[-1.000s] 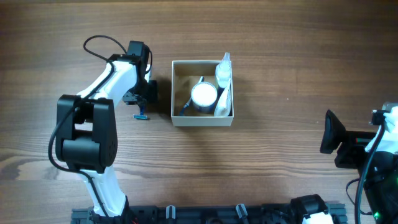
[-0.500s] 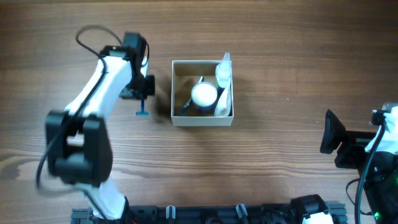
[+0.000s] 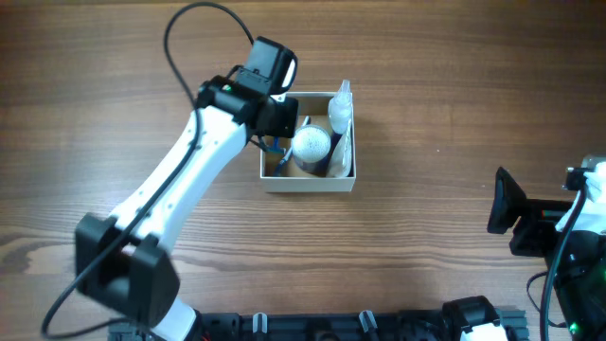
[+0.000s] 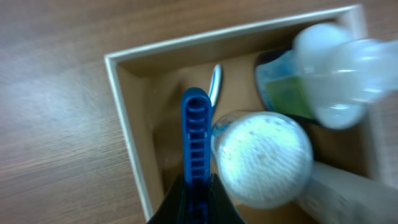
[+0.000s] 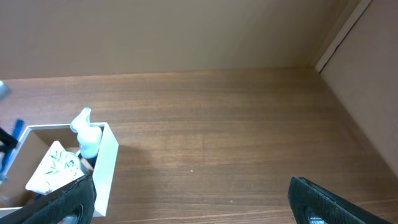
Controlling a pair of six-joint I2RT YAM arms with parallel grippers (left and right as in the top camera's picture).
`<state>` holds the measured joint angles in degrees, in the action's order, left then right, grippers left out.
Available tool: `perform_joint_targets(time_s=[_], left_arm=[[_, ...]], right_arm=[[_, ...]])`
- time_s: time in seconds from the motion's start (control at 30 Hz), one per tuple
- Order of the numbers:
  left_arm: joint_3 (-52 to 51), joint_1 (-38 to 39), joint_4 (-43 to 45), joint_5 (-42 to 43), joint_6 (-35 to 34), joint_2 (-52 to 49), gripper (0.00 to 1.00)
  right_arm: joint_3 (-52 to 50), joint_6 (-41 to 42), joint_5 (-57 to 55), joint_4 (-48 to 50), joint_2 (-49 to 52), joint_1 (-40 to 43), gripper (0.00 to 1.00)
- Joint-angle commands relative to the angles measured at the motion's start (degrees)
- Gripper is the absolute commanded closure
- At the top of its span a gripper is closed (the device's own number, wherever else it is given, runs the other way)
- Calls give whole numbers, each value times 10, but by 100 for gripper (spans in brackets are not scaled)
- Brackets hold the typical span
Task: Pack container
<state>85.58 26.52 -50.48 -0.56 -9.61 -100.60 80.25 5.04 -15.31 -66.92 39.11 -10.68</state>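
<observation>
The container (image 3: 308, 187) is a square white-walled box with a tan inside, at mid-table. In it stand a round white-lidded jar (image 3: 311, 144), a white pouch (image 3: 342, 128) and a bottle (image 4: 333, 68). My left gripper (image 3: 276, 142) hangs over the box's left half, shut on a blue ribbed razor-like tool (image 4: 196, 137). That tool points into the box (image 4: 124, 106) just left of the jar (image 4: 264, 155). My right gripper (image 3: 511, 218) stays at the table's right edge, its fingers wide apart (image 5: 193, 208) with nothing between them.
A thin blue-and-white piece (image 4: 215, 84) lies just left of the jar, slanting toward the box's front left corner. Bare wood surrounds the box on every side. A light wall and a corner panel (image 5: 367, 68) stand beyond the table's far edge.
The left gripper closed on the blue tool that lay on the table left of the box. It then swung right, carrying the tool over the box. The right arm stayed still.
</observation>
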Motion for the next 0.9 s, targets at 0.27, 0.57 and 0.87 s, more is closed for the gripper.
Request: perform_joint_targets(time_s=[0.27, 0.57, 0.87], left_arm=[[6, 0, -17, 0, -20, 41, 0], [6, 6, -164, 5, -20, 264, 0], [6, 6, -238, -69, -11, 372, 0]], right_arm=[[0, -4, -7, 0, 2, 0, 0], [0, -4, -7, 0, 2, 0, 0], [0, -4, -7, 0, 2, 0, 0]])
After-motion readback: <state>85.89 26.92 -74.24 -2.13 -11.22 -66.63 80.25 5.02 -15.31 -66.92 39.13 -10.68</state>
